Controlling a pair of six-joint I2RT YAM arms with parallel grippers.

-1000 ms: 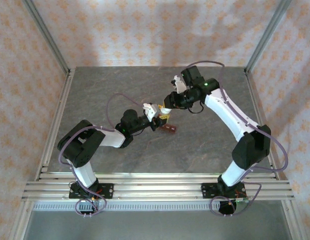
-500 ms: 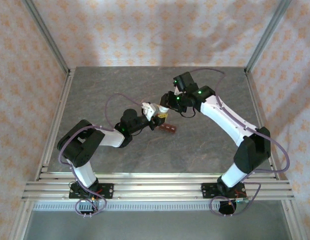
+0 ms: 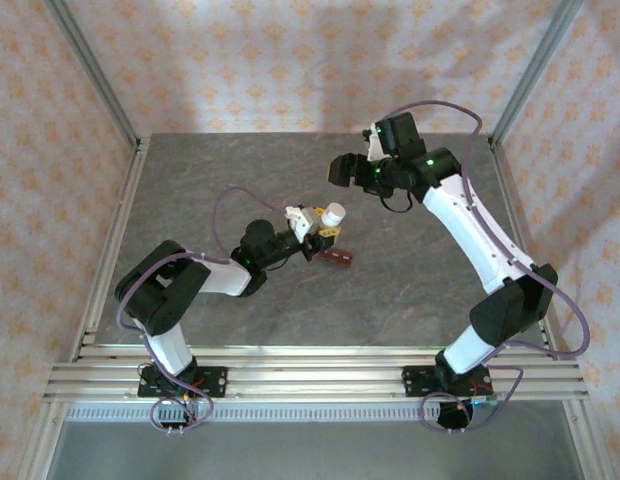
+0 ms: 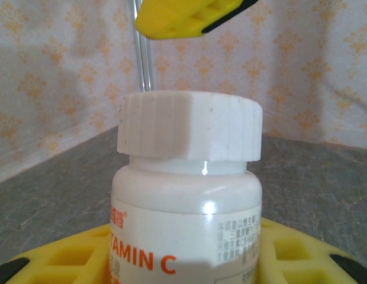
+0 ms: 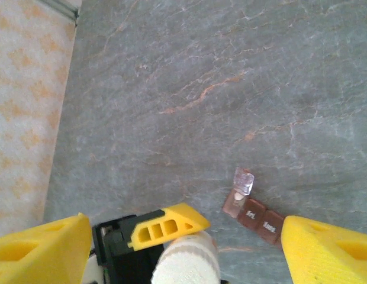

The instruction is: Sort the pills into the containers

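The left gripper (image 3: 323, 230) is pinching the white vitamin bottle (image 4: 186, 207). Its yellow fingers (image 4: 293, 251) press on the lower body of the bottle, on the printed label. The bottle stands about upright, and the white ribbed cap (image 4: 189, 133) is on it.

The right gripper (image 3: 342, 170) hangs above, a little to the far right of the bottle. Its fingers (image 5: 328, 248) are spread wide and nothing is between them. The right wrist camera looks down on the cap.

The containers (image 3: 337, 258) lie on the grey table (image 3: 190, 180), just beside the bottle on its near right side. They are a dark red-brown strip, and one clear lid (image 5: 243, 180) at one end stands up. I see one white pill outside the bottle, in the open compartment.

I judge that the cap must come off first. If the right fingers close off-centre on it, the twist can turn the smooth bottle inside the left grip, or pull it out. A falling bottle can push the light strip away. Later, too much tilt can spill pills past the small compartments.
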